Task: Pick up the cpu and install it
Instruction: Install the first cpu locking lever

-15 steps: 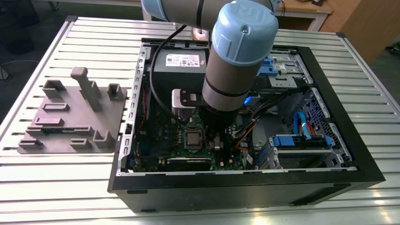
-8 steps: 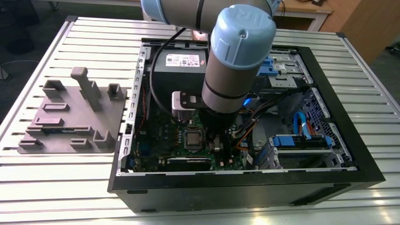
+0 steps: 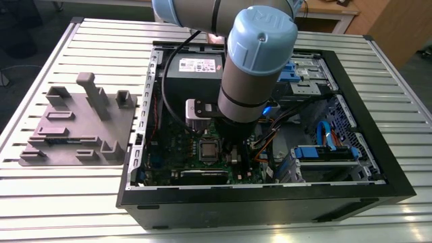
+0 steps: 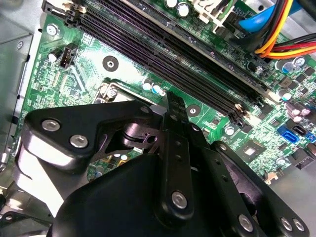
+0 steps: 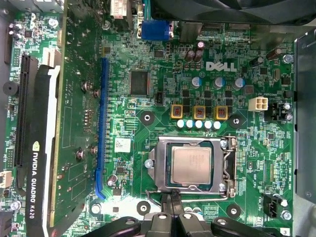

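The cpu (image 5: 191, 165) is a small square chip with a dull silver top. It lies flat inside the metal socket frame (image 5: 227, 168) on the green motherboard (image 5: 148, 98). In the exterior view the cpu (image 3: 208, 150) sits low in the open computer case (image 3: 378, 167), just to the exterior view's left of my arm's wrist. My gripper (image 5: 174, 197) hovers over the board beside one edge of the socket, apart from the chip. Its two black fingertips meet with nothing between them. In the second wrist view the gripper (image 4: 173, 106) points down at the board near the socket corner.
A black graphics card (image 5: 34, 148) stands in its slot beside the socket. Long black memory slots (image 4: 163, 44) and coloured cables (image 4: 286, 29) run on the other side. A grey box with a white label (image 3: 196, 66) fills the case's far end. A grey fixture (image 3: 81, 121) lies on the slatted table.
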`<state>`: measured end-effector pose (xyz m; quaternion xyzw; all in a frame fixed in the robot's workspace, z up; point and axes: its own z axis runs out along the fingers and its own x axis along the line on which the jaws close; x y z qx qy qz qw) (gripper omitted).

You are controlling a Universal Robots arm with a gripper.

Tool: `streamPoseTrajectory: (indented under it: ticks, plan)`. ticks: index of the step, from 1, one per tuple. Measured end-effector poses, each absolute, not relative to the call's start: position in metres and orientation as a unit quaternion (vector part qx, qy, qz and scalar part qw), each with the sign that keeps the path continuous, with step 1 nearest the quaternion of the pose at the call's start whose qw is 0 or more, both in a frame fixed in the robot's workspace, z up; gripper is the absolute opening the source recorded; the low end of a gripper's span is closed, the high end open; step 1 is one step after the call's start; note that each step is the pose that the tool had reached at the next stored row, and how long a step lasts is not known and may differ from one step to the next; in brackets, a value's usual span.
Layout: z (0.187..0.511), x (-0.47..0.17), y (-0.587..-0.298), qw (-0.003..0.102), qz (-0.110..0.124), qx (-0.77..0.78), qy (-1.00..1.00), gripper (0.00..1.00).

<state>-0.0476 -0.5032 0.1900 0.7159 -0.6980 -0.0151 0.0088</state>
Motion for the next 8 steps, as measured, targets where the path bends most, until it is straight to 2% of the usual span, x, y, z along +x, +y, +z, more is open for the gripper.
streamPoseTrajectory:
  ticks: [8]
  plan:
    - [0.1892,-0.0477,-0.5032,0.007,-0.013,0.716,-0.698,0.1]
